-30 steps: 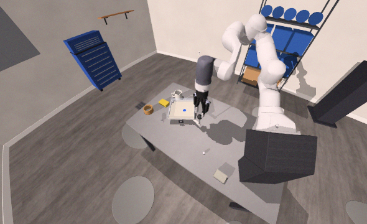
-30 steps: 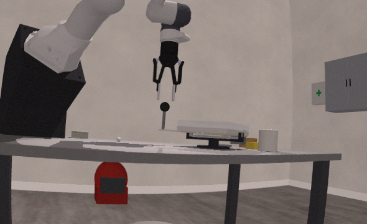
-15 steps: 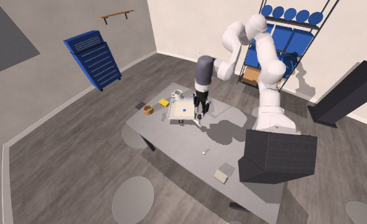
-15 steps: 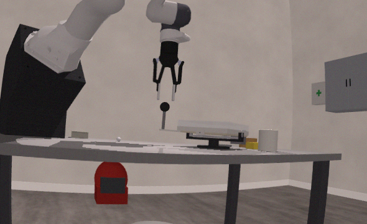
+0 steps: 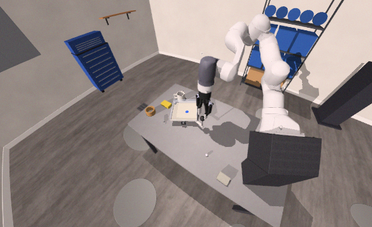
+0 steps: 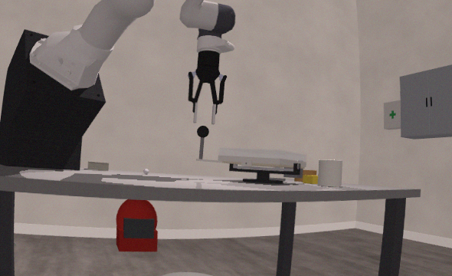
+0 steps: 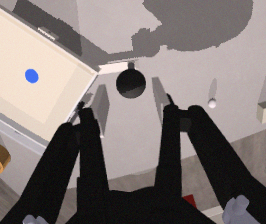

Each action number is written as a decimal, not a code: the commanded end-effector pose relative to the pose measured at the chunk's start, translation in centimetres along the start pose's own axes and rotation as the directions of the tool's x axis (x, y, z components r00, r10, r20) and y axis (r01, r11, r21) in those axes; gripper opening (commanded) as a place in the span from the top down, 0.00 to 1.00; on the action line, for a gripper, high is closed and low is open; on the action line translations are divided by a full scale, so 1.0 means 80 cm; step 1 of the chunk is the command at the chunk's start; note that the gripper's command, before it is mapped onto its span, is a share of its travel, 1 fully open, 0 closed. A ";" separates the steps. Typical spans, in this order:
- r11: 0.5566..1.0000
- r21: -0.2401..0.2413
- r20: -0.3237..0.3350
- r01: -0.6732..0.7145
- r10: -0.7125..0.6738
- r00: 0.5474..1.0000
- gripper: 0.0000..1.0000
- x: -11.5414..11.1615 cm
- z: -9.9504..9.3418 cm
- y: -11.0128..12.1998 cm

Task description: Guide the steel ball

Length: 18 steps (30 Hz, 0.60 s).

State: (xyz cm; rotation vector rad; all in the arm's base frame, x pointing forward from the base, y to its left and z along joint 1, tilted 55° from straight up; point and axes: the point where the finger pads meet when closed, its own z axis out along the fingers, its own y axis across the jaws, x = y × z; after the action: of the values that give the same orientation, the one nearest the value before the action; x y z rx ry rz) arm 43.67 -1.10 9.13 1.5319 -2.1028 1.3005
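None of the tilting was begun: we noted jaws [image 6: 203, 115] part-closed, empty, above the plate's [image 6: 262, 156] lever knob [image 6: 202, 132].

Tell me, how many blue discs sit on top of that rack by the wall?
5, side by side in a row along the top shelf of the rack behind the robot. More may be hidden.

The top view looks down from high in a corner, far off, over the whole table [image 5: 186, 148]. The exterior view sits low at table-edge height, side-on. The wrist view looks straight down, close. All three share the plate [image 5: 177, 120] [image 6: 262, 157] [image 7: 57, 72] — and its black-knobbed lever [image 6: 202, 132] [image 7: 131, 83].
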 end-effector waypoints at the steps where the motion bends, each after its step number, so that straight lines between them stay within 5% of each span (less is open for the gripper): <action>1: 1.000 0.000 0.003 -0.001 0.001 1.000 0.64 -0.001 -0.001 0.002; 18: 1.000 0.000 0.003 -0.001 0.001 1.000 0.64 -0.002 0.008 0.002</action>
State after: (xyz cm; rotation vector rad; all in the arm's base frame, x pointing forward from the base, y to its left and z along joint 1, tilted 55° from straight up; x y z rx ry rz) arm 43.77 -1.19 8.84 1.5371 -2.1021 1.2996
